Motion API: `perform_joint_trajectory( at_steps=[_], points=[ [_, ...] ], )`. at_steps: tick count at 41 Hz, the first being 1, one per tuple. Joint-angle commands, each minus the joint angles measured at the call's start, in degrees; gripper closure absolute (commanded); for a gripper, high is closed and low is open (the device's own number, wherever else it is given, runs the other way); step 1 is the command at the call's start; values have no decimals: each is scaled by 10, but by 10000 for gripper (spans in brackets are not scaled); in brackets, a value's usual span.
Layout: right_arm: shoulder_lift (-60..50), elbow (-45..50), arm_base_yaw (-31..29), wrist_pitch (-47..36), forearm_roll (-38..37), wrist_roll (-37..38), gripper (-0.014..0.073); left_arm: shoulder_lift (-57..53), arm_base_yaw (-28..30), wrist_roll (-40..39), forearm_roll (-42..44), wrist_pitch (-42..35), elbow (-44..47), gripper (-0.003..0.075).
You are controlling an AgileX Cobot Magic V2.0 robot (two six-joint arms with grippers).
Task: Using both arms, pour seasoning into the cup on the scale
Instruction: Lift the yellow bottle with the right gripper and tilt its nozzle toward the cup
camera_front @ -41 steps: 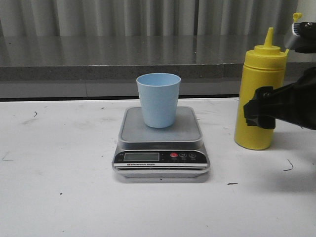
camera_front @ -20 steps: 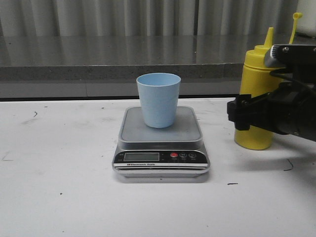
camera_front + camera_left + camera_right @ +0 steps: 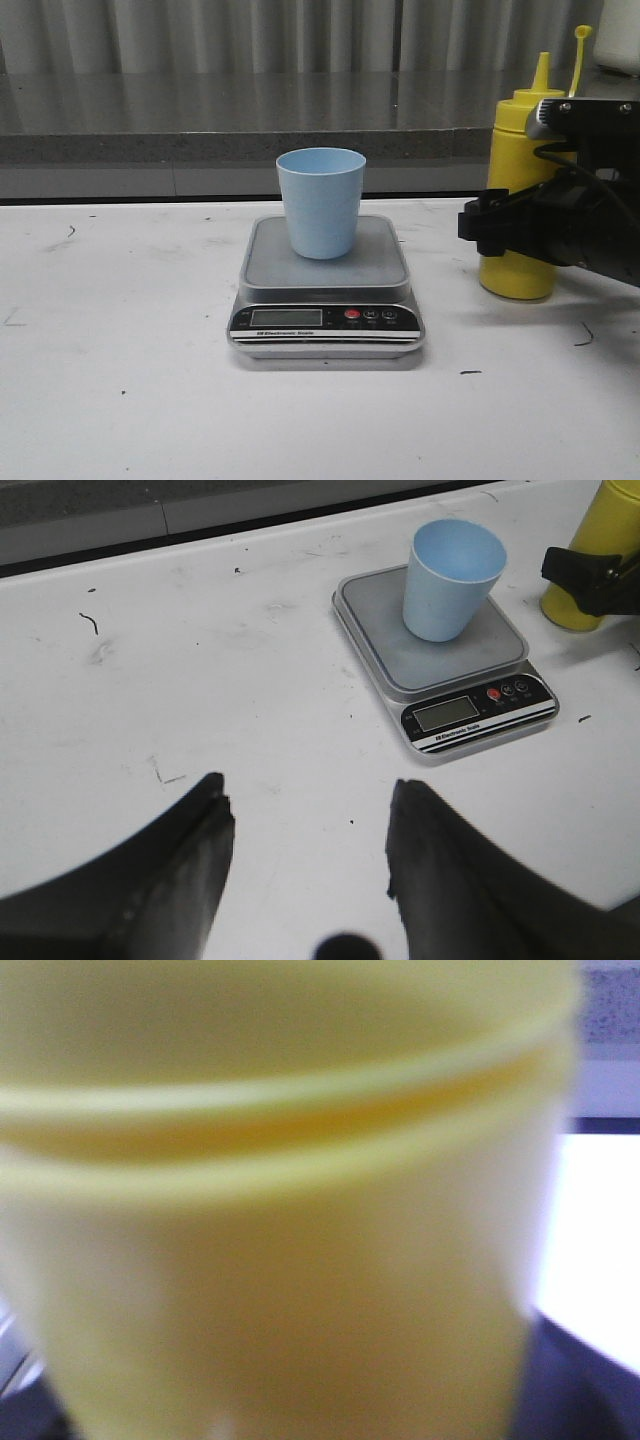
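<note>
The light blue cup [image 3: 321, 203] stands upright on the steel platform of the silver scale [image 3: 327, 290] at the table's middle. The yellow squeeze bottle [image 3: 515, 130] stands upright to the right of the scale, its cap hanging off its tether. My right gripper [image 3: 497, 232] is closed round the bottle's lower half. The bottle fills the right wrist view [image 3: 290, 1210] and hides the fingers there. My left gripper [image 3: 310, 820] is open and empty above bare table, near and left of the scale [image 3: 470, 670] and cup [image 3: 452, 578]. It is out of the front view.
A grey counter ledge [image 3: 200, 145] runs along the back of the white table [image 3: 120, 330]. The table has small dark scuff marks. The right arm's black body and cables [image 3: 590, 220] sit at the right edge.
My right gripper has slid left round the bottle and closed on it. The bottle has shifted slightly, its base a little higher in the picture, and its tethered cap has swung left.
</note>
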Motion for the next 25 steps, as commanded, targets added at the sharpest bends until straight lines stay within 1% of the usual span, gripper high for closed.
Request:
perform_joint_trajectory(
  at_steps=[1,4,8,11,14,17,25],
  points=[
    [-25,-11,-3,-74,-26,-2,218,1,2,-5,-2,-38,-15,365],
    [-32,-11,-3,-74,-36,-2,277,1,2,-5,-2,-38,-15,365],
    [-56,-11,-3,-63,-52,-2,283,1,2,-5,-2,-38,-15,365],
    [-90,-11,-3,-24,-59,-4,283,1,2,-5,-2,-38,-15,365],
    [-129,-15,-3,31,-59,-25,283,1,2,-5,-2,-38,-15,365],
    [-165,-24,-3,95,-59,-72,283,1,2,-5,-2,-38,-15,365],
    [-248,-88,-3,349,-64,-219,283,1,2,-5,-2,-38,-15,365]
  ],
)
